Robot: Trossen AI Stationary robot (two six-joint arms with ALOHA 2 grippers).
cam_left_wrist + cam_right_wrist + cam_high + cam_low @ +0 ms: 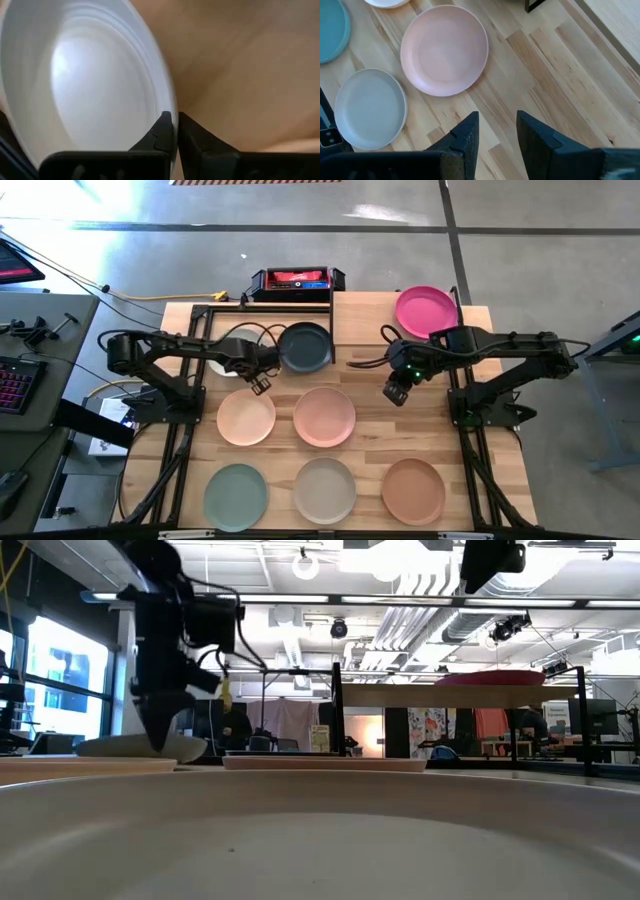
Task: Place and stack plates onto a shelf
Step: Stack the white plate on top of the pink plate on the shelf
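Right in front of the left wrist camera, two dark fingers (167, 131) are pinched tight on the thin rim of the white-grey plate (85, 85). So the left gripper (259, 383) has hold of that plate by its near-right edge, and the plate lies to the left and a bit farther back from the fingers.

That plate is already rising off the table at the far left, partly under the arm, just beside the charcoal plate (305, 347).

I think the next move is to lift it higher. The shelf (480, 695) stands at the far right, well apart, with the magenta plate (425, 309) on top.

Over there, the right gripper (396, 392) hangs above bare wood, part open and holding nothing, nearer the shelf than the left one.
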